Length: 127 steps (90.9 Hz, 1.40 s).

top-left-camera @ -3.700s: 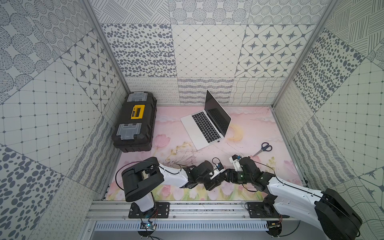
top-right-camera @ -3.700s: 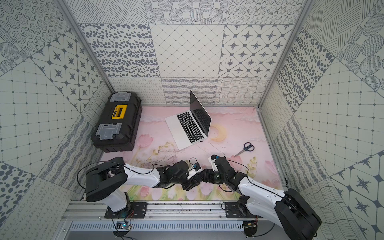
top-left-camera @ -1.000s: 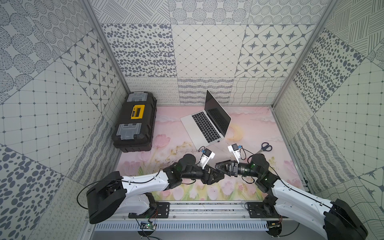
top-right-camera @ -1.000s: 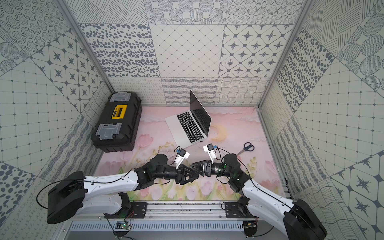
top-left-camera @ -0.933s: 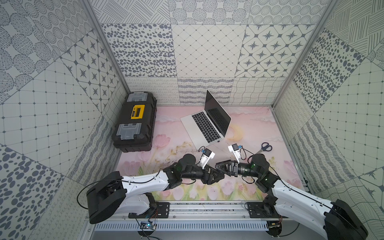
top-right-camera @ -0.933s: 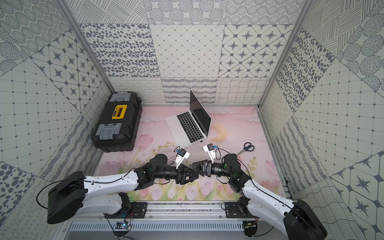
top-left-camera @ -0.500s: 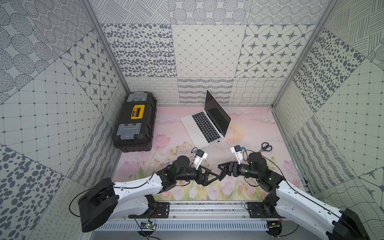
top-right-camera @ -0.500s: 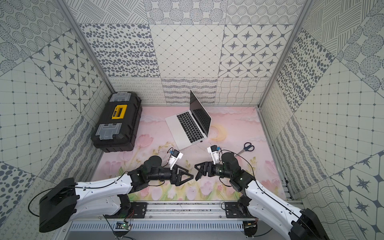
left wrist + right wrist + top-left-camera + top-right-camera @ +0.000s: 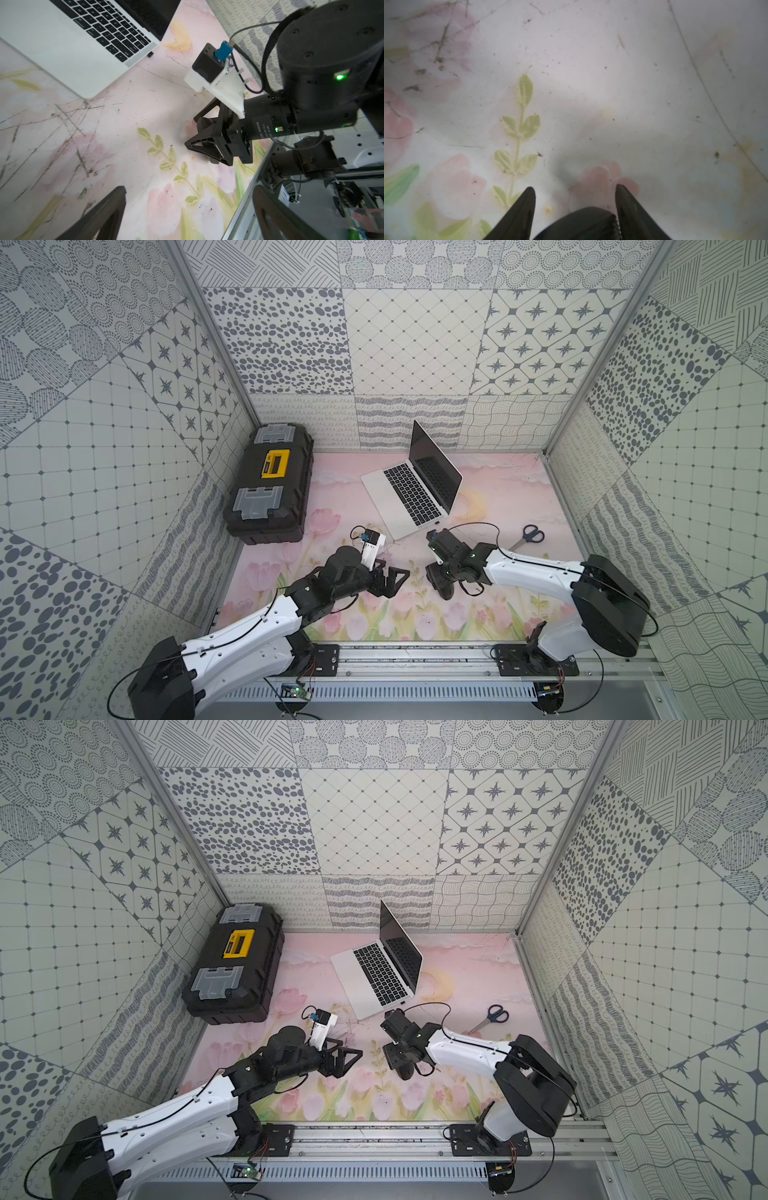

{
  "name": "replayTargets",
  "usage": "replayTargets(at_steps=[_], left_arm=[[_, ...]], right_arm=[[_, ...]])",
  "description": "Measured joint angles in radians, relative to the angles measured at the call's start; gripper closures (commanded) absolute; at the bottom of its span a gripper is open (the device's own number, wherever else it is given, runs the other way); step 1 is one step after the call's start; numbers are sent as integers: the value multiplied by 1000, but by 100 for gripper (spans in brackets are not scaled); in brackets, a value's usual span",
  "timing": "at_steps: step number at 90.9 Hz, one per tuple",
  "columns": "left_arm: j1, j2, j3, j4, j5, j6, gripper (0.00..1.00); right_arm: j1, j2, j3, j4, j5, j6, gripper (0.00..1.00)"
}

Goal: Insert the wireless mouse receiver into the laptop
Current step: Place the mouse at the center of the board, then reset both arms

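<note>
A: Count check. Laptops?
B: One laptop (image 9: 409, 489). One receiver (image 9: 150, 54), tiny black stub.
A: Clutter?
B: One toolbox (image 9: 270, 485), one scissors (image 9: 528, 536), one black mouse (image 9: 579, 222).
A: Arms?
B: Two: left arm (image 9: 249, 626), right arm (image 9: 532, 572).

Small white print on the right arm's black wrist motor (image 9: 263, 129), seemingly reading DAMIAO; other lines there too small to read. Key legends on the laptop (image 9: 62, 52) illegible.
</note>
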Motion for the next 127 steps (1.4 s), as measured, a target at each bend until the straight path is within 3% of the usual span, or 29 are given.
replayTargets(at_steps=[18, 27, 44, 57, 71, 83, 97, 112, 127], left_arm=[[23, 22, 0, -39, -82, 41, 1], [40, 35, 0, -43, -121, 61, 2], [103, 31, -3, -41, -198, 97, 2], [219, 18, -5, -24, -267, 134, 1], [402, 19, -43, 38, -348, 180, 1], [518, 64, -140, 198, -396, 232, 1], [620, 268, -234, 457, -386, 307, 1], [665, 588, -226, 755, -282, 389, 1], [689, 665, -126, 805, -201, 431, 1]], right_arm=[[62, 132, 100, -17, 69, -70, 16], [70, 140, 109, -1, 84, -81, 4], [64, 60, 45, 22, 116, -68, 3], [-26, -147, -50, 50, 153, -56, 3], [-327, -397, -156, 129, 149, -66, 3], [-624, -497, -232, 222, 100, -84, 3], [-858, -480, -332, 407, 45, -93, 3], [-901, -342, -488, 812, 18, -153, 3], [-911, -100, -495, 1096, -72, -219, 3]])
